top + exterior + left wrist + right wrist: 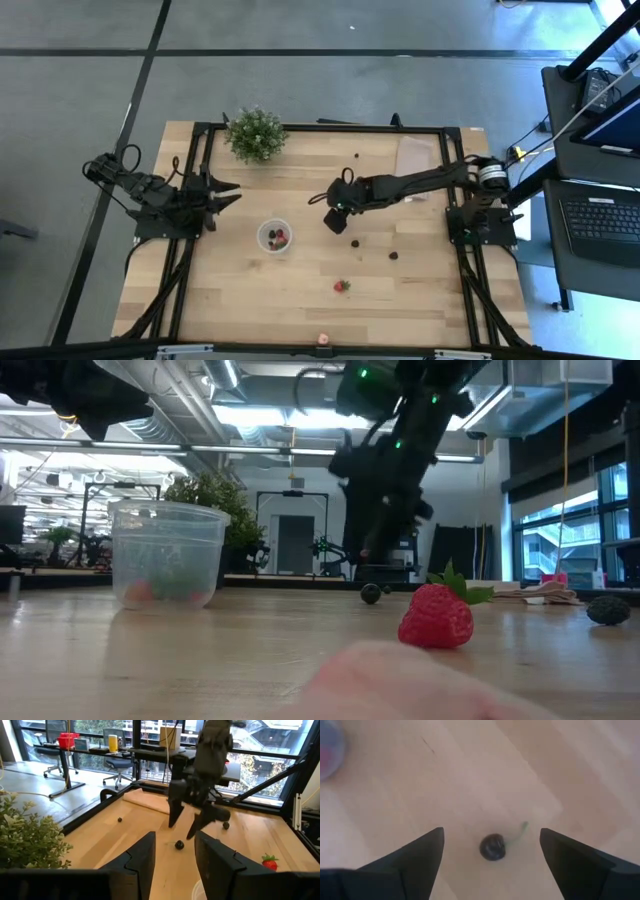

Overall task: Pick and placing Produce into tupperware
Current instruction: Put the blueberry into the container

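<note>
The translucent round cup (275, 236) stands on the table's middle with a few red and dark fruits in it; it also shows in the low view (168, 555). A dark cherry (493, 847) with a green stem lies on the wood. My right gripper (335, 220) hangs open above it, fingers pointing down, one on either side, not touching; the left wrist view shows the gripper (185, 822) over the cherry (179, 845). A strawberry (342, 286) lies nearer the front edge. My left gripper (228, 192) is open and empty, left of the cup.
A potted green plant (255, 133) stands at the far edge and a flat beige sheet (415, 155) lies at the far right. Other dark berries lie at the right (394, 255) and far side (358, 155). A pale pink part of the camera mount sits at the front edge.
</note>
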You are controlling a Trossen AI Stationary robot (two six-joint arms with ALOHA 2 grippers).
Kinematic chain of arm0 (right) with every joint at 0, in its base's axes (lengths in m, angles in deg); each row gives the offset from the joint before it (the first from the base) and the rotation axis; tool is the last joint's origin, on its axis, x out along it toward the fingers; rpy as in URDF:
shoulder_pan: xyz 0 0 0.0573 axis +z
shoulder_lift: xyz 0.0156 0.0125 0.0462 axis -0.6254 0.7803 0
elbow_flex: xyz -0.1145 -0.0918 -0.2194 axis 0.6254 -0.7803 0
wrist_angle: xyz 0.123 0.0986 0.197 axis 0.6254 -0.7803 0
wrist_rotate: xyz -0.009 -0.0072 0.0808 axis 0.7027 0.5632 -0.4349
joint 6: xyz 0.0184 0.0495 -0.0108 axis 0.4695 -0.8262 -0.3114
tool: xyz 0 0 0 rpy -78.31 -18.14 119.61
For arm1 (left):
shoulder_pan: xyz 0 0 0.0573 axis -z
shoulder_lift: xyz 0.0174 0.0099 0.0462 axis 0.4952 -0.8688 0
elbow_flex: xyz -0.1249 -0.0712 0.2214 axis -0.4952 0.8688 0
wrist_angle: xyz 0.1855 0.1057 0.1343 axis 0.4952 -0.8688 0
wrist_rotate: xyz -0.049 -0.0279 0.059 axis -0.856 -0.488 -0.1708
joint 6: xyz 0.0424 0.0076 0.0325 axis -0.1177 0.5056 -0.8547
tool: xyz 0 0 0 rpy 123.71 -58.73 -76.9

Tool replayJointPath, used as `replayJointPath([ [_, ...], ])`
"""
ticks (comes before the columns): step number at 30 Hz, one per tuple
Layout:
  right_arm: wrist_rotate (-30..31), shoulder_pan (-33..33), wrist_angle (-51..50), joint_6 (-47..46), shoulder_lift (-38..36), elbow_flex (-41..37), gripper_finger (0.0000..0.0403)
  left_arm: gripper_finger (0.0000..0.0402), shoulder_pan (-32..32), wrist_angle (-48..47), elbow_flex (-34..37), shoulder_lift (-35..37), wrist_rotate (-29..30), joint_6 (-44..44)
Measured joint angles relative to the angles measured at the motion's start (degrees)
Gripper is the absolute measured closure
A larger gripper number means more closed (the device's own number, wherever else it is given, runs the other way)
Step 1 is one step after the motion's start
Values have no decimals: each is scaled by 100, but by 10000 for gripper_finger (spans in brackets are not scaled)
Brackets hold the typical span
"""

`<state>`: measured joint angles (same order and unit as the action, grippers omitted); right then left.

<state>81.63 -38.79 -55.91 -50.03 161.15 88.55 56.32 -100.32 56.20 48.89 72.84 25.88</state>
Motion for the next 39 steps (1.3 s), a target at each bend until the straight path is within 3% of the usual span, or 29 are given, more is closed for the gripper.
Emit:
replayJointPath([
  [13, -195, 0, -11, -1309, 574, 0, 73, 296, 2, 3, 0, 0, -2, 3],
  [34, -232, -26, 64, -1327, 769, 11, 73, 333, 2, 5, 0, 2, -2, 2],
  [39, -230, -30, 48, -1343, 771, 11, 95, 342, 2, 5, 0, 2, -2, 3],
])
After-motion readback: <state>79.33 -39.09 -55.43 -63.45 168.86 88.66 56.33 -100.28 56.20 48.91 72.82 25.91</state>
